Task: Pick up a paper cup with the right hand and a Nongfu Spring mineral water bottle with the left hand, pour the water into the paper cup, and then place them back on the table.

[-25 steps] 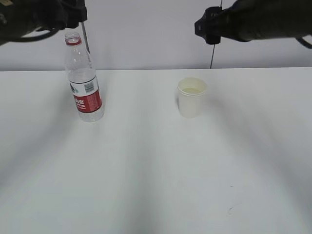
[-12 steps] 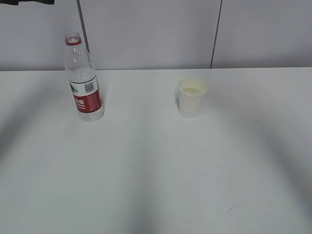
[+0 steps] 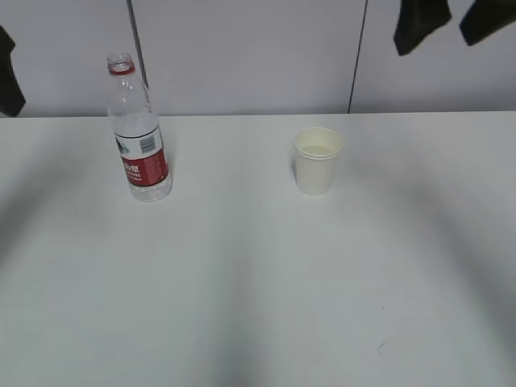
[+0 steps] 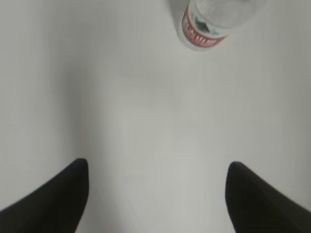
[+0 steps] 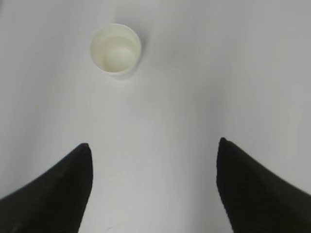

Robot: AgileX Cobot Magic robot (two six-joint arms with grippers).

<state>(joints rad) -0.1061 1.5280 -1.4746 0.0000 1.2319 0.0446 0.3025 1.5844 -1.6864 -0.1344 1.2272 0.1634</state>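
Observation:
The Nongfu Spring mineral water bottle (image 3: 139, 129) stands upright and uncapped on the white table (image 3: 242, 282) at the left. The paper cup (image 3: 316, 160) stands upright to the right of the middle. Neither is held. My right gripper (image 3: 442, 36) hangs open high above the table at the top right, in front of and above the cup. Only a dark part of the left hand (image 3: 8, 76) shows at the left edge. In the left wrist view my left gripper (image 4: 158, 164) is open and empty, with the bottle (image 4: 209, 24) far ahead. In the right wrist view my right gripper (image 5: 154, 143) is open and empty, with the cup (image 5: 115, 48) far ahead.
A grey wall with two dark vertical seams (image 3: 357, 56) stands behind the table. A small dark scuff mark (image 3: 385, 345) lies on the table near the front right.
Both arms have left their places at the top of the exterior view. The right gripper's fingers now hang in at the top right, and a bit of the left hand shows at the left edge. Bottle and cup have not moved.

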